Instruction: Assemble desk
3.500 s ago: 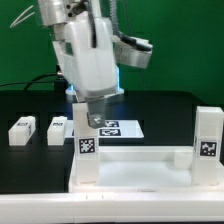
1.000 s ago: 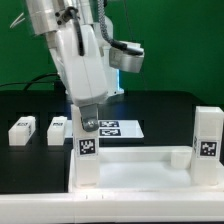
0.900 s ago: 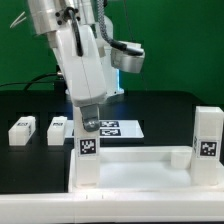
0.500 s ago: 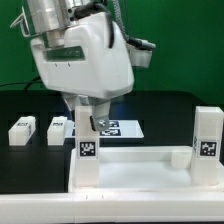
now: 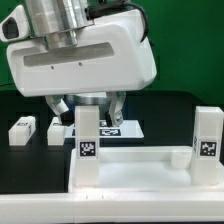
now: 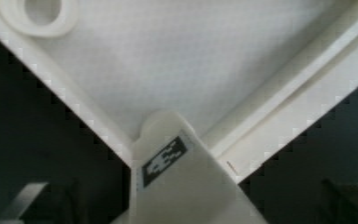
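The white desk top (image 5: pixel 135 165) lies at the front with its rim up. One white leg (image 5: pixel 88 140) stands upright in its corner on the exterior view's left. A second leg (image 5: pixel 208 135) stands in the corner on the right. My gripper (image 5: pixel 87 110) hangs over the left leg, open. Its fingers (image 5: pixel 116 106) stand on either side of the leg's top, apart from it. In the wrist view the leg (image 6: pixel 185 170) with its tag rises between the jaws, with the desk top (image 6: pixel 176 70) below. Two loose legs (image 5: pixel 22 130) (image 5: pixel 56 128) lie on the left.
The marker board (image 5: pixel 125 128) lies flat on the black table behind the left leg, partly hidden by my hand. The large white hand body (image 5: pixel 85 55) fills the upper part of the exterior view. A round corner socket (image 6: pixel 39 12) shows in the wrist view.
The hand has turned about the left leg's top and now shows its broad side. The fingers that were close on the leg now stand apart on either side.
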